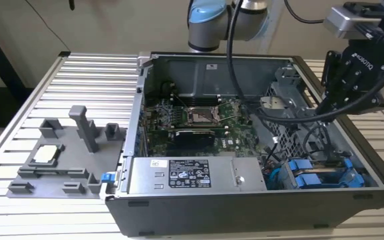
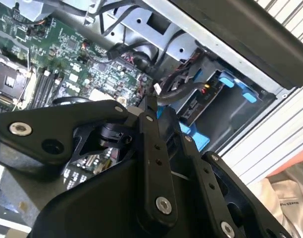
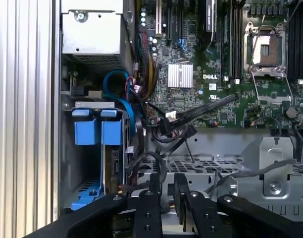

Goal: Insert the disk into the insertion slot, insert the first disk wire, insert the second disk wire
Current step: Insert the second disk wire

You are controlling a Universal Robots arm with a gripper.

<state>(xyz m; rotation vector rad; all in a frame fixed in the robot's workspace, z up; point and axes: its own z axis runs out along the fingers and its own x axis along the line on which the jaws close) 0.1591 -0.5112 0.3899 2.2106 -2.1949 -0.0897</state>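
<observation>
Disk (image 1: 310, 180) is marked by blue carrier ends, seated in the insertion slot (image 1: 282, 177) cage at lower right of the exterior view, just beside the power-supply box (image 1: 192, 175). Black cables (image 1: 292, 117) are draped beyond it. Gripper (image 1: 327, 106) is hung above them, upper right; it is slightly open.
</observation>
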